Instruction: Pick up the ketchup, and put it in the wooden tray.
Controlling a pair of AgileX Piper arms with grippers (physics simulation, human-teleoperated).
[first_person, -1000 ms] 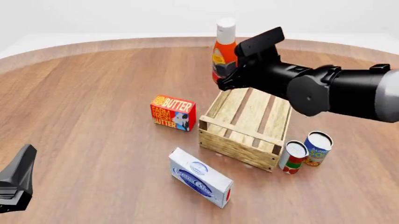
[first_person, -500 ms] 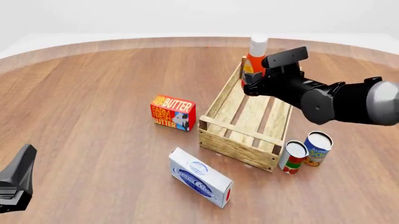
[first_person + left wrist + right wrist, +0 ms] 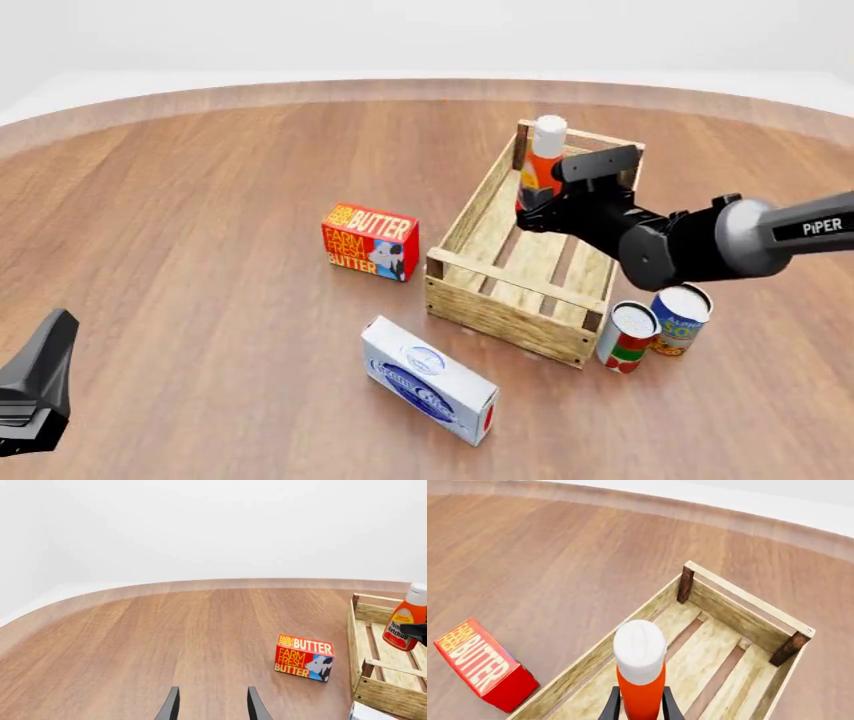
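Nearest the camera, at about 7 o'clock on the worktop (image 3: 200, 200), the left gripper (image 3: 212, 705) idles with its jaws apart and nothing between them. Moving outward, a white-and-blue carton (image 3: 430, 380) lies at 6 o'clock of the wooden tray (image 3: 507, 318), the butter box (image 3: 370, 242) sits close beside it at the tray's 9 o'clock, and two cans (image 3: 657, 323) stand just beside its near right corner. Farther still, the right gripper (image 3: 550, 200) reaches over the tray's far half with its jaws clamped on the lower body of the ketchup (image 3: 538, 165), which is held upright, cap up, above the slatted floor near the left wall; whether its base touches the slats cannot be told. The step in hand appears to be the lowering and release. To do it well, keep the bottle vertical, descend until the base bears on a slat rather than a gap, stay clear of the left wall, then part the jaws and lift straight up.
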